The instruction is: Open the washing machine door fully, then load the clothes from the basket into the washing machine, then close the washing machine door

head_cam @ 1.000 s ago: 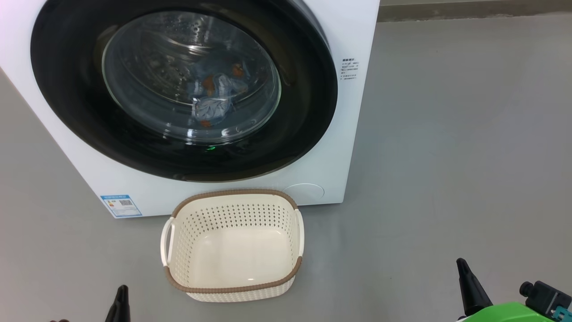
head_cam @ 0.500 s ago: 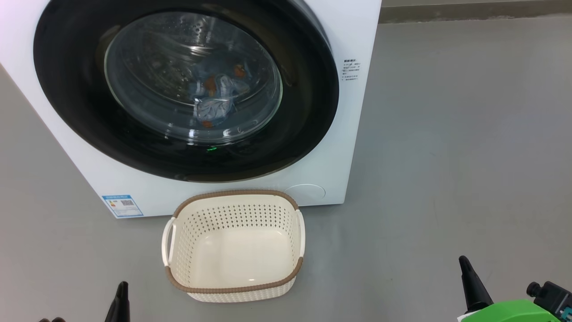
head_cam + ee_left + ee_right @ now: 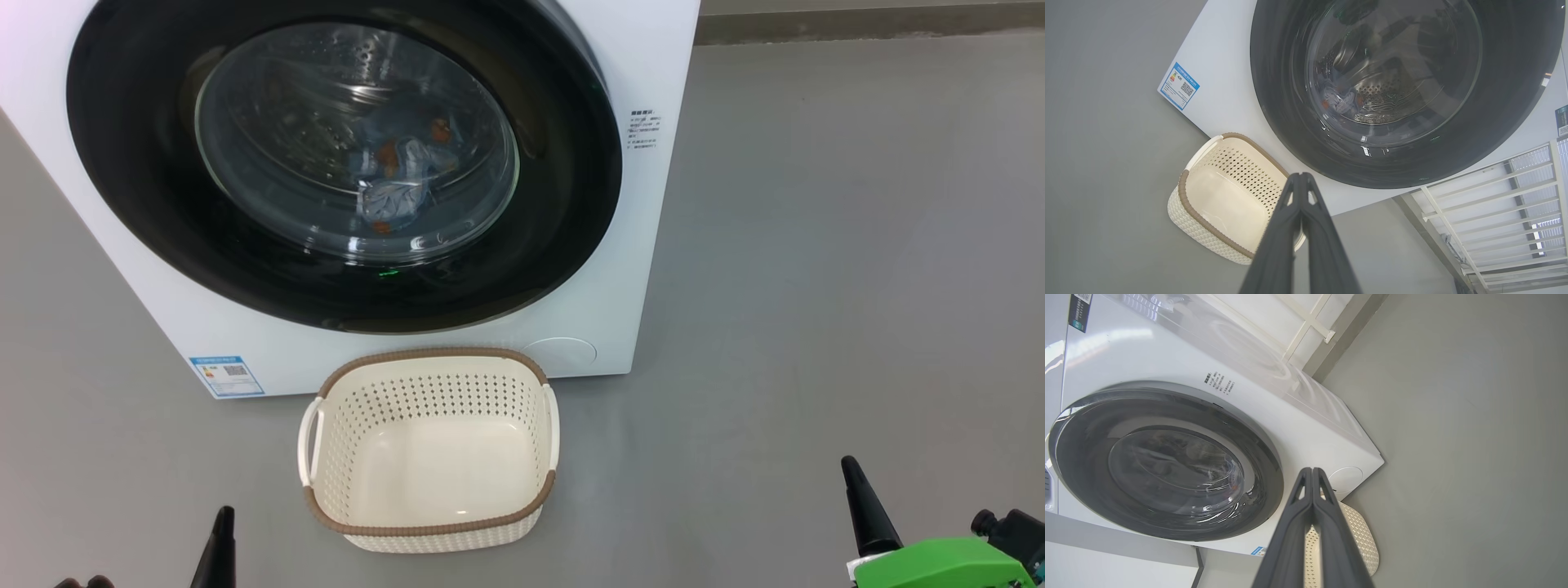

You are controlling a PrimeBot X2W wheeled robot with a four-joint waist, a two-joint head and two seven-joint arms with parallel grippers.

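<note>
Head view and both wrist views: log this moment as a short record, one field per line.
door: washing machine door closed flat against the washing machine
clothes: clothes inside the drum, seen through the glass
basket: basket empty, upright on the floor just in front of the machine
left hand: left hand shut, empty, touching nothing
right hand: right hand shut, empty, touching nothing
task state: loading and closing look done

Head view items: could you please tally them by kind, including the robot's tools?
Washing machine: 1
Perforated basket: 1
Bundle of clothes in the drum: 1
Blue label sticker: 1
Tools: 2, left tool and right tool, both shut
Total: 6
</note>
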